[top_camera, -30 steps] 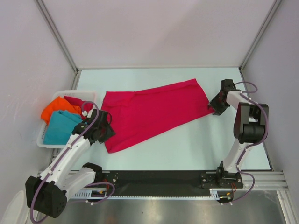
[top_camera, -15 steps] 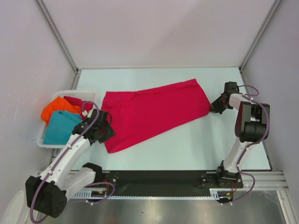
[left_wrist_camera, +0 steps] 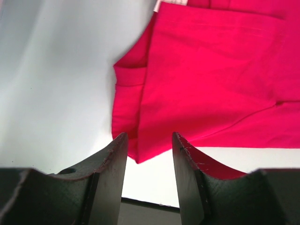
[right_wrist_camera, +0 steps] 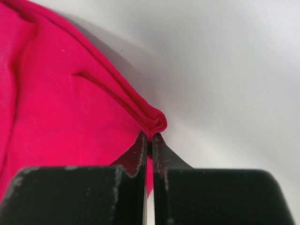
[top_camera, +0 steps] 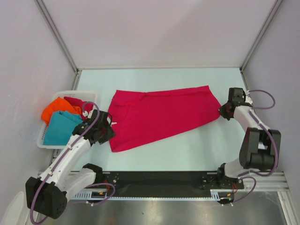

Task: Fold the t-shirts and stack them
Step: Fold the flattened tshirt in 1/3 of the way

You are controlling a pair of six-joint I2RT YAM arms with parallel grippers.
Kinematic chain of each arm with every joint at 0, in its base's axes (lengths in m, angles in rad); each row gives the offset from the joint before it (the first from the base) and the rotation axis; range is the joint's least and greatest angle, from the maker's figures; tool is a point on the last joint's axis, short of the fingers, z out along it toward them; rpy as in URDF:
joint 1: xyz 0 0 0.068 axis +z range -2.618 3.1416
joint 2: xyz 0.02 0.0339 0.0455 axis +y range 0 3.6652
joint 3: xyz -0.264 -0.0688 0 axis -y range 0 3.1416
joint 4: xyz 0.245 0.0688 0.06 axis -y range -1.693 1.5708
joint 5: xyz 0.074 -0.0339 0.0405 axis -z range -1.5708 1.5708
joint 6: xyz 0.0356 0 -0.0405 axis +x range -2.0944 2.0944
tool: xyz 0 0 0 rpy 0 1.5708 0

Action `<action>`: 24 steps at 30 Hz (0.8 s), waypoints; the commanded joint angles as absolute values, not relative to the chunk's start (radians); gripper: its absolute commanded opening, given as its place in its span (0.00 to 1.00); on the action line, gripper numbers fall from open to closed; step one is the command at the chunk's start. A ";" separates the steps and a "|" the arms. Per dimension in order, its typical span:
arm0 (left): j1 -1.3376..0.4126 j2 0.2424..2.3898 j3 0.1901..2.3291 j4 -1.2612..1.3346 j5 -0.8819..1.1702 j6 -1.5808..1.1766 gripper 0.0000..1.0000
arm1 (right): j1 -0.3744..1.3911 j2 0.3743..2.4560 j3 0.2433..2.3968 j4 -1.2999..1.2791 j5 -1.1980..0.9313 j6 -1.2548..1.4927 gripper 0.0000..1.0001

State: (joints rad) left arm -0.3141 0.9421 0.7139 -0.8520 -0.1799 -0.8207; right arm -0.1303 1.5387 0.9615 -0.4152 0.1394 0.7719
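Across the middle of the worktop [top_camera: 197, 145], a red t-shirt [top_camera: 164, 115] is lying spread out, mostly flat. It is slanting from its lower corner at the lower left of the overhead view up to its far end at the middle right.

At that right end, the right fingers [top_camera: 223, 111] are pinching the edge of the red t-shirt. In the right wrist view they are pressing tightly together with a small rolled fold of the cloth caught at their tips. The rest of the cloth is filling the left half of that view, with a shallow crease running along it. Bare worktop is showing in the upper right.

At the left of the overhead view, the left fingers [top_camera: 107, 132] are sitting just beside the lower left edge of the red t-shirt. In the left wrist view they are standing partly apart, with a clear gap between them and nothing gripped. The shirt's lower corner is showing through that gap, lying on the worktop beyond the tips. A folded-over flap of cloth is lying along its left side.

At the far left of the overhead view, a white basket [top_camera: 70, 93] is standing on the worktop, next to the left arm. It is holding an orange t-shirt [top_camera: 54, 111] bunched at its upper left and a teal t-shirt [top_camera: 61, 127] below that. A second red t-shirt [top_camera: 77, 101] is showing at its upper right.
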 commanded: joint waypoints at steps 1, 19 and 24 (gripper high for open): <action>-0.313 0.925 0.732 -0.850 -0.176 -0.796 0.48 | -0.101 1.379 0.893 -0.483 0.305 0.841 0.00; -0.311 0.830 0.733 -0.888 -0.158 -0.781 0.48 | 0.081 1.117 0.782 -0.741 0.431 0.887 0.00; -0.311 0.828 0.732 -0.891 -0.149 -0.778 0.48 | 0.080 1.117 0.792 -0.744 0.439 0.884 0.00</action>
